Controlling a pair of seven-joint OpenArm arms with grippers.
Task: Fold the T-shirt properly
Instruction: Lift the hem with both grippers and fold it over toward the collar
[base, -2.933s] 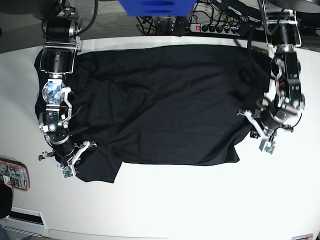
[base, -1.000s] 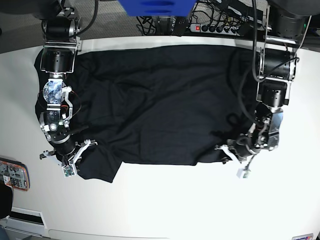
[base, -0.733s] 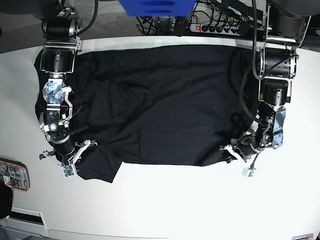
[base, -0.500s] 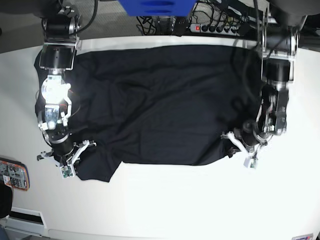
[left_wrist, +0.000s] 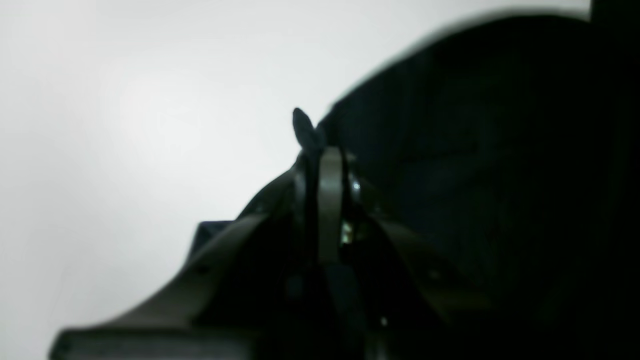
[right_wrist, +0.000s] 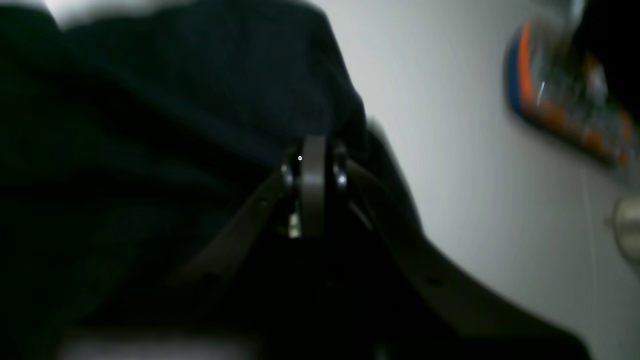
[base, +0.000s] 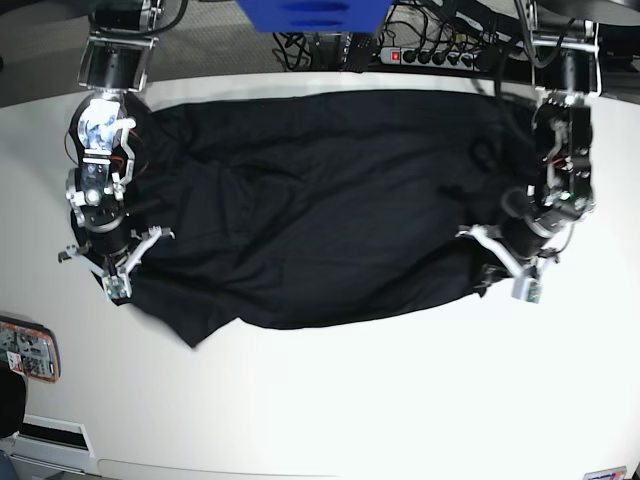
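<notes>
At lower left of the base view, my right gripper (base: 118, 294) looks clamped on the soft, dark shirt (base: 330, 220), spread mid-frame. At lower right, my left gripper (base: 508, 283) pinches its edge, I think, though blurred; gripping nearer corners should limit sag.

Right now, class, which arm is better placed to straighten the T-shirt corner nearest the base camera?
Probably the right: its gripper is beside that corner, while the left gripper is across the T-shirt. Both look closed on cloth, though.
</notes>
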